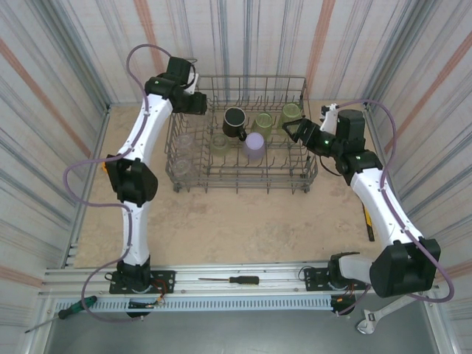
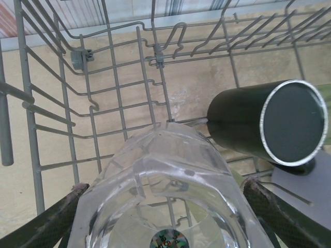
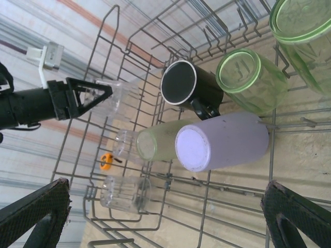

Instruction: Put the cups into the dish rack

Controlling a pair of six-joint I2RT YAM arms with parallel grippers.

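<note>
Left claw (image 2: 164,219) grasps a clear cup (image 2: 165,170) over the dish rack (image 2: 119,103)
Best lowered straight onto the bare spot below the claw, clear of the black mug (image 2: 269,124) at its right; right claw (image 3: 165,217) hangs released

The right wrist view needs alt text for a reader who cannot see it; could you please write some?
A grey wire dish rack holds a black mug with handle, a lavender plastic cup, translucent green tumblers and clear plastic cups. At left, the left gripper holds another clear cup over the rack; the right gripper frames the bottom corners with open fingers.
</note>
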